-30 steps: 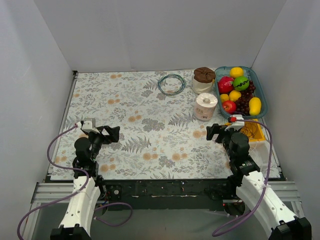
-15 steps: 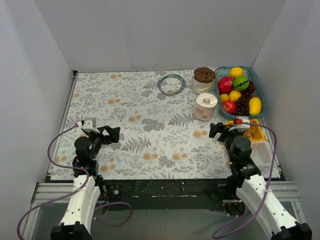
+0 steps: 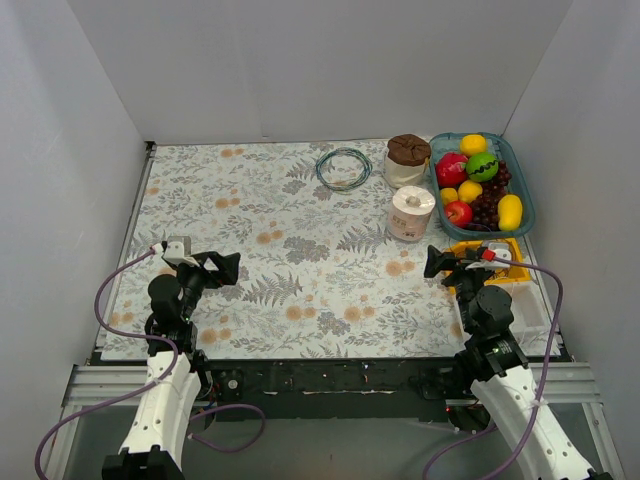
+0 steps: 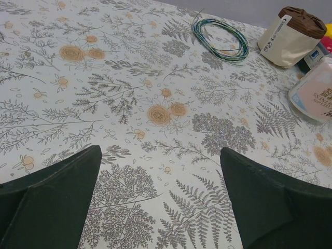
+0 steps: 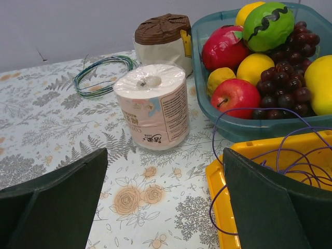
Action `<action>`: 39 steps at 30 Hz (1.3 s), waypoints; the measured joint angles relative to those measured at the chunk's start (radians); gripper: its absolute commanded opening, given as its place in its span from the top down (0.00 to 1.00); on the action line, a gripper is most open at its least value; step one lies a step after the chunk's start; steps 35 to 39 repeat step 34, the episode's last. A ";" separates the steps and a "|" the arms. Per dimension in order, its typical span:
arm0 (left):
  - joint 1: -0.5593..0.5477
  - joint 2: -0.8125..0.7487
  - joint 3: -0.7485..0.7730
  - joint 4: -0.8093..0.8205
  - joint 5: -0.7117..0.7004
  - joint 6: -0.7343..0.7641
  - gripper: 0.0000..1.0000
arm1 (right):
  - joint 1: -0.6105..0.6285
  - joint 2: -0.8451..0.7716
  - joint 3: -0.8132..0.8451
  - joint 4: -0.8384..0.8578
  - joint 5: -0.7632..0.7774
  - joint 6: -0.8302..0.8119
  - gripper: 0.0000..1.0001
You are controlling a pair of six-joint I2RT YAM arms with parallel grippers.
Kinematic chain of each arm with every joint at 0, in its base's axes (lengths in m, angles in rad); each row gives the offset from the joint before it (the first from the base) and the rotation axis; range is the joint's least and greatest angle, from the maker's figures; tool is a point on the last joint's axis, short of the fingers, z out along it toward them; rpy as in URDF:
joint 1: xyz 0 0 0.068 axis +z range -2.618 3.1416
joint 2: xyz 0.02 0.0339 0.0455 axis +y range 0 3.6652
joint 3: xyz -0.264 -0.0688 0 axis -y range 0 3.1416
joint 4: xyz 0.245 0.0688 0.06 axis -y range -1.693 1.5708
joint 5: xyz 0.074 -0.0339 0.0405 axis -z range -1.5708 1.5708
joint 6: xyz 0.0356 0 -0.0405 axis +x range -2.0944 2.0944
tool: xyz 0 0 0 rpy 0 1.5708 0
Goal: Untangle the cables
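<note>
A coil of green and blue cable (image 3: 343,167) lies on the floral cloth at the back; it shows in the left wrist view (image 4: 220,40) and the right wrist view (image 5: 101,74). Thin purple cable (image 5: 280,155) loops out of a yellow tray (image 5: 244,207), which sits at the right (image 3: 500,258). My left gripper (image 3: 222,268) is open and empty, low over the cloth at the near left. My right gripper (image 3: 437,262) is open and empty, beside the yellow tray's left edge, its right finger (image 5: 280,202) over the tray.
A toilet paper roll (image 3: 410,213) stands left of a teal basket of fruit (image 3: 482,181). A brown-lidded tub (image 3: 407,158) stands behind the roll. White walls close in the table on three sides.
My right gripper has moved right and a little up, toward the yellow tray. The left arm has not moved.
</note>
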 measured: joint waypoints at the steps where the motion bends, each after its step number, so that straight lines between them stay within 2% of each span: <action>1: 0.000 -0.001 0.000 0.002 0.002 0.000 0.02 | 0.000 -0.009 0.000 0.000 0.000 0.000 0.02; 16: 0.000 -0.011 -0.015 0.008 0.019 0.000 0.02 | 0.000 0.034 0.016 -0.045 0.008 -0.061 0.02; 21: -0.001 -0.012 0.034 -0.054 0.017 -0.005 0.02 | 0.000 0.024 0.016 -0.048 0.019 -0.069 0.02; 27: -0.010 -0.015 0.171 -0.132 -0.109 -0.023 0.02 | 0.000 0.026 0.016 -0.048 0.019 -0.070 0.02; 30: -0.010 -0.021 0.183 -0.140 -0.175 -0.034 0.02 | 0.000 0.030 0.016 -0.048 0.019 -0.071 0.02; 39: -0.010 -0.019 0.181 -0.153 -0.170 -0.029 0.02 | 0.000 0.031 0.016 -0.048 0.019 -0.070 0.02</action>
